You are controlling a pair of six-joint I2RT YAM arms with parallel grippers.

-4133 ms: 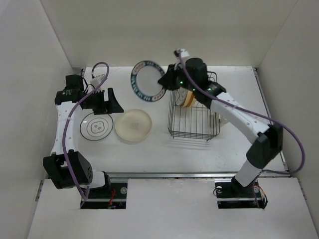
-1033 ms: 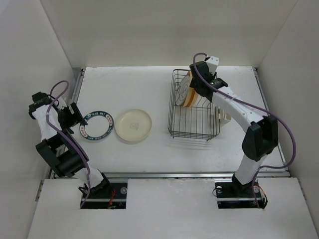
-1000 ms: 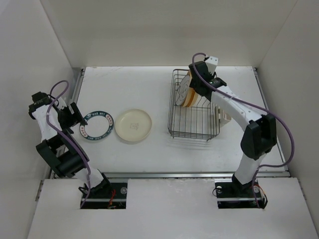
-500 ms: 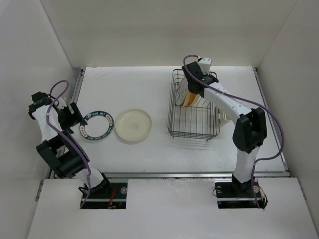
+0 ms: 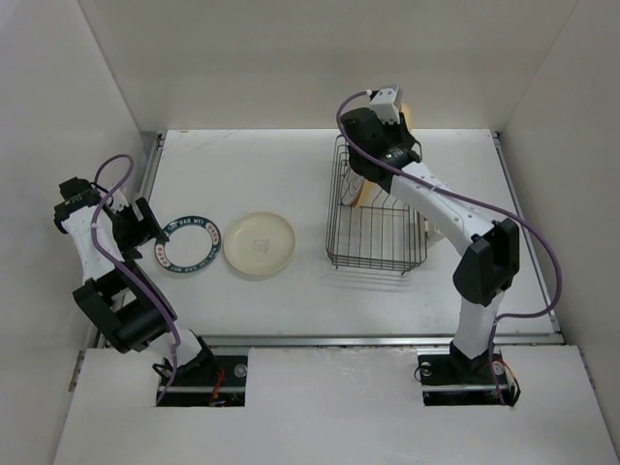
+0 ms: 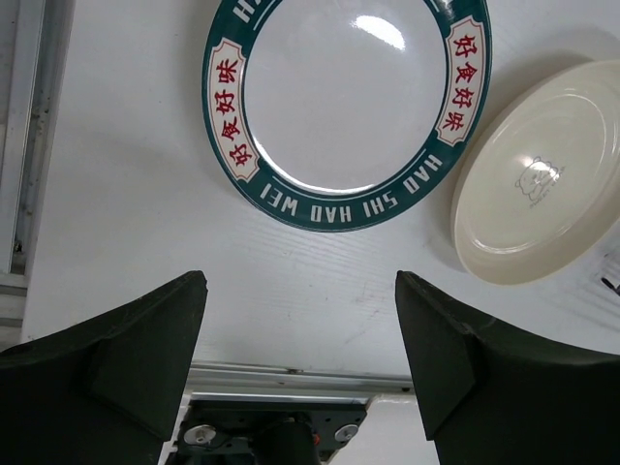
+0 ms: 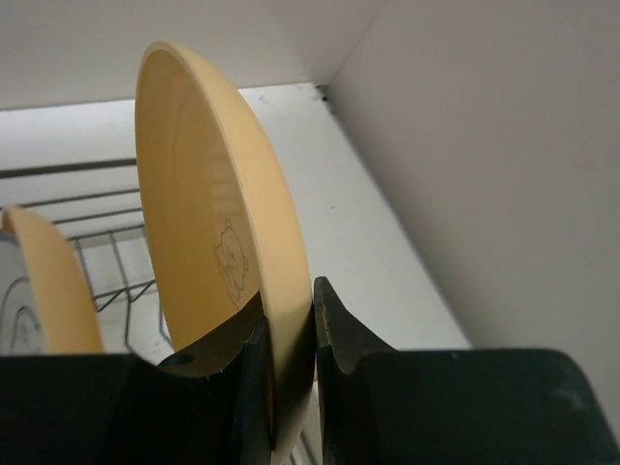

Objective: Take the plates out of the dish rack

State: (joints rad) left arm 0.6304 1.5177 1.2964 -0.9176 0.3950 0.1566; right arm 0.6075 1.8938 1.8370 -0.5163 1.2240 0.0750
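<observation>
Right fingers (image 7: 341,339) clamped on rim of yellow-orange plate (image 7: 208,184), upright above dish rack (image 5: 376,262), left fingers (image 6: 145,358) wide apart, empty, near lettered plate (image 6: 349,97) on table (image 6: 116,194).

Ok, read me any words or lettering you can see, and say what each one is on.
"HAO SHI HAO WEI": green rim band of the lettered plate, left wrist view.
"好食好味": red, in cream panels on that band.
The cream plate and yellow plate: a small outline drawing each, no words.
Top view: band lettering too small to read.
</observation>
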